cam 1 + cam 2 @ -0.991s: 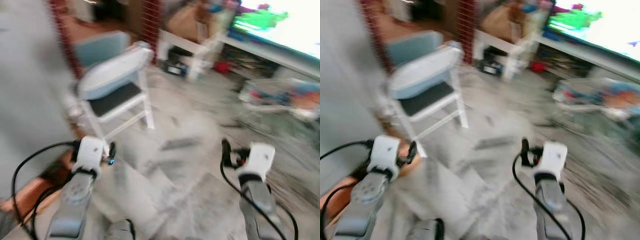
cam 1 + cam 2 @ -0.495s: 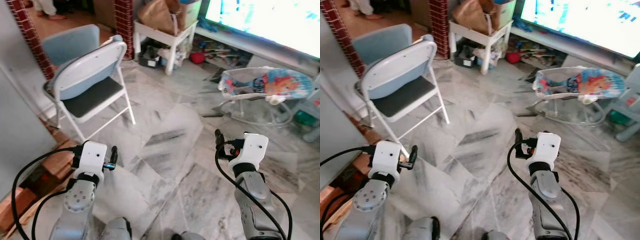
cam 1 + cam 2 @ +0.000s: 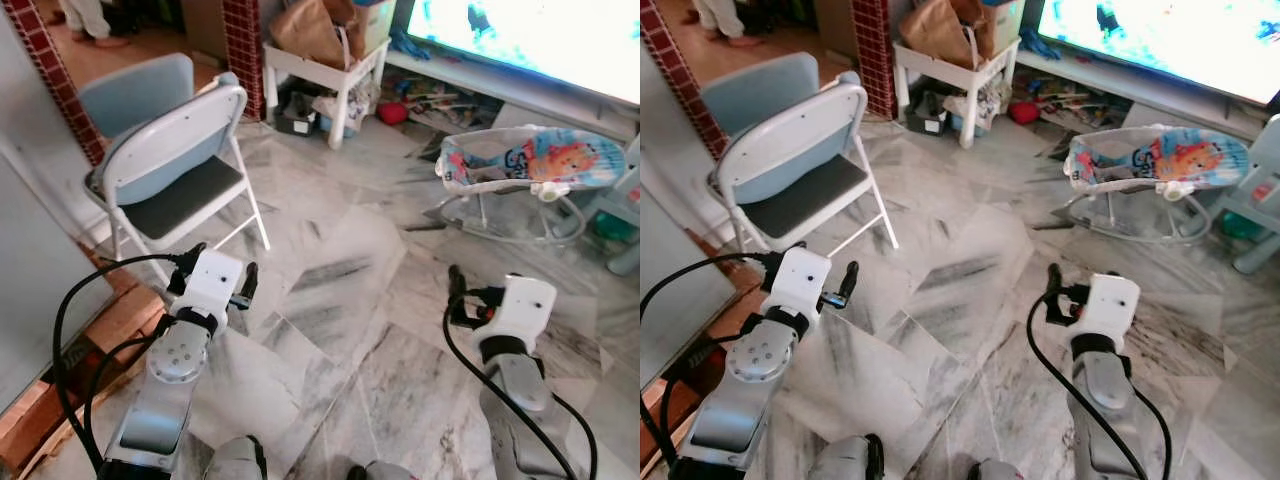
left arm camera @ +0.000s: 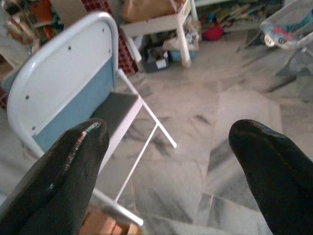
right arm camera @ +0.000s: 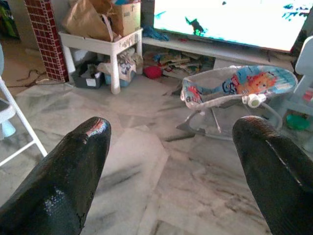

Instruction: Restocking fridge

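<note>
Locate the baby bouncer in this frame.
The baby bouncer sits on the marble floor ahead to the robot's right, below the TV.

Marble floor (image 3: 340, 290) bears folding chair (image 3: 175, 165), baby bouncer (image 3: 525, 170), white table (image 3: 320, 75).

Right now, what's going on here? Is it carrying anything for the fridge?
No, nothing is being handled. The left gripper and right gripper are both held out in front over the marble floor, fingers open with nothing between them. A folding chair stands ahead to the robot's left, a baby bouncer ahead to its right, and a small white table with a paper bag on it sits further back. No fridge or groceries can be seen from here.
</note>
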Robot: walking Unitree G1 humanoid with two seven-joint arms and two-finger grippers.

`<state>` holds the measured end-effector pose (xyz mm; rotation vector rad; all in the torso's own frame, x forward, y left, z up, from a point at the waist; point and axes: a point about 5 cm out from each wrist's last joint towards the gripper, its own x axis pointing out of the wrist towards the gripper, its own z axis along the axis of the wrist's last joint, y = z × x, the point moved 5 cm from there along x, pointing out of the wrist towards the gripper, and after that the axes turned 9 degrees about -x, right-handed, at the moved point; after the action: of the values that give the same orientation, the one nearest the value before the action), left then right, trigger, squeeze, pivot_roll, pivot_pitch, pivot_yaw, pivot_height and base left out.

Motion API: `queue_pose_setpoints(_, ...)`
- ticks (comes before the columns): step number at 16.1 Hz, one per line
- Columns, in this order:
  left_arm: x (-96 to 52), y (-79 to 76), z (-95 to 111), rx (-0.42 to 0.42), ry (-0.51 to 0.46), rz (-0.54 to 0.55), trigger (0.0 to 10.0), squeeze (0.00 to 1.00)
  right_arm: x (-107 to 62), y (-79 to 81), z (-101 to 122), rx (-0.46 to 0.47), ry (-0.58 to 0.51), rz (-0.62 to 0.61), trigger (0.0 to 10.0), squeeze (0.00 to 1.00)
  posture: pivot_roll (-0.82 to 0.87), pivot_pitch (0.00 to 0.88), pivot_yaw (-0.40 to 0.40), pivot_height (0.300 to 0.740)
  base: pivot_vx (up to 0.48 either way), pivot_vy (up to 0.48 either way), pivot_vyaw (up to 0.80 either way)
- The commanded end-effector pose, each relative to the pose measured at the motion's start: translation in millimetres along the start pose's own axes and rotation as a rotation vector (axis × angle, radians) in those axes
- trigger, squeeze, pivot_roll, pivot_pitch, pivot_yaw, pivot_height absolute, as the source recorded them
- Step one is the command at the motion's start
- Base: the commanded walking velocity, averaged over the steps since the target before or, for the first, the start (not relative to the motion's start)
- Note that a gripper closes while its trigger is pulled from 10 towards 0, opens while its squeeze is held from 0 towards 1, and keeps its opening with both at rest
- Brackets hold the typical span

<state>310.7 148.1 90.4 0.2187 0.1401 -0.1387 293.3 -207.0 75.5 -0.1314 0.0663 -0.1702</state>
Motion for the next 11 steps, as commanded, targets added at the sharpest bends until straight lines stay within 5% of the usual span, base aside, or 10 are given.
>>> queue_pose_setpoints(1,-6.0,5.0,-7,-0.029,0.033,0.032,10.0,0.0,-1.4,-0.7,0,-0.001,0.005,-0.001,10.0,0.0,0.12,0.101,-0.045,0.74,0.0,0.0,0.0)
queue_pose_setpoints(4,-32.2,7.8,-31,-0.083,0.1,0.094,10.0,0.0,-7.5,-7.1,0,0.018,0.002,-0.006,10.0,0.0,0.13,0.097,-0.038,0.74,0.0,0.0,0.0)
queue_pose_setpoints(7,-44.0,26.6,-31,-0.088,0.1,0.177,10.0,0.0,-16.6,-10.0,-3,0.011,0.014,0.044,10.0,0.0,0.15,0.131,-0.057,0.74,0.0,0.0,0.0)
queue_pose_setpoints(11,-49.3,29.2,-34,-0.108,0.116,0.187,10.0,0.0,-12.5,-4.3,1,0.011,0.014,0.07,10.0,0.0,0.15,0.145,-0.069,0.74,0.0,0.0,0.0)
